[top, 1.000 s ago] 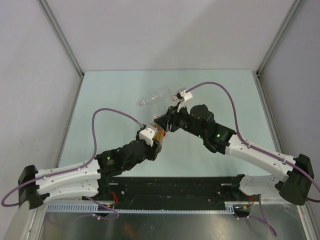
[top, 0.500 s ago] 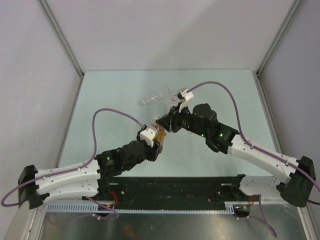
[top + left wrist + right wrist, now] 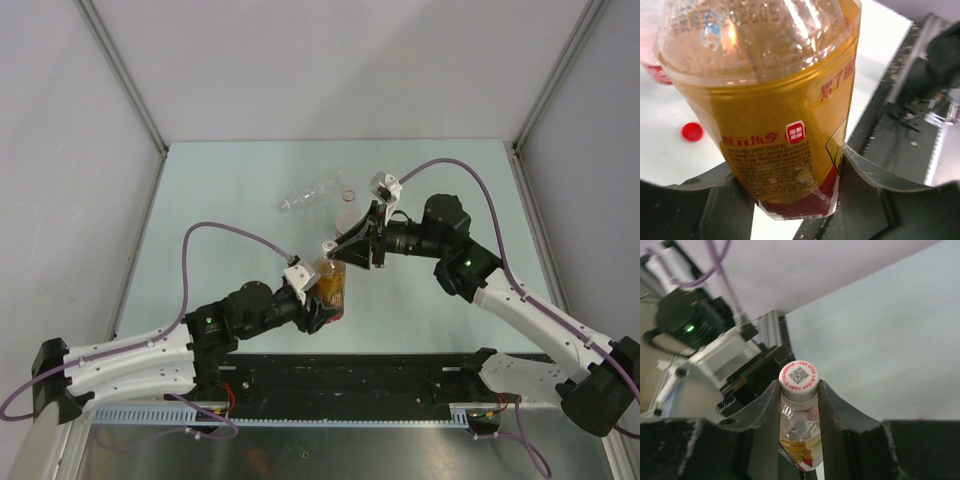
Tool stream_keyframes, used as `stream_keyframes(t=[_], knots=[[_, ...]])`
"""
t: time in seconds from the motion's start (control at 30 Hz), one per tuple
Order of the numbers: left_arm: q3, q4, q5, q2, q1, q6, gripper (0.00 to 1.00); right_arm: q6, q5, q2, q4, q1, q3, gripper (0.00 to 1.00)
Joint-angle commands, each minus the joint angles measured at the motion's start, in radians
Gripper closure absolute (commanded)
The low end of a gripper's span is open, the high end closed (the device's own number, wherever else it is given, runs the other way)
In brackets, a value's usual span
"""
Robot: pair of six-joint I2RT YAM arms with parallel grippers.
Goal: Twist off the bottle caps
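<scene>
My left gripper [image 3: 790, 187] is shut on the lower body of the amber bottle [image 3: 775, 115], which it holds upright above the table [image 3: 230, 200]. In the top view this bottle [image 3: 331, 284] stands between the two arms. My right gripper [image 3: 798, 386] is shut on its white cap [image 3: 798, 376], which carries a printed code; one finger presses on each side. From above, the right gripper [image 3: 334, 251] sits over the bottle's top. A loose red cap [image 3: 692, 131] lies on the table. The clear crinkled bottle [image 3: 311, 192] lies on its side farther back.
The bottle with a red label band [image 3: 348, 203] stands just behind the grippers, beside the crinkled one, and shows at the left edge of the left wrist view [image 3: 654, 70]. A black rail [image 3: 350, 375] runs along the near edge. Grey walls enclose the table.
My right gripper has closed on the white cap and its wrist has swung round to the right. The left arm has drawn the amber bottle nearer and a little right.
</scene>
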Motion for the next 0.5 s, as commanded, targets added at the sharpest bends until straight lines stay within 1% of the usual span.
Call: stream_keyframes(t=[0.0,0.17,0.3,0.47], knots=[[-0.035,0.14,0.359,-0.039,-0.017,0.1,1.0,-0.023,-0.306,-0.025,0.173,-0.042,-0.007,0.96],[-0.058,0.2,0.522,-0.094,-0.017,0.103,1.0,0.014,-0.474,-0.046,0.269,-0.07,-0.028,0.95],[-0.063,0.234,0.657,-0.111,-0.017,0.105,1.0,0.044,-0.558,-0.05,0.325,-0.073,-0.03,0.94],[-0.051,0.269,0.788,-0.085,-0.016,0.117,1.0,0.091,-0.643,-0.059,0.392,-0.074,-0.031,0.91]])
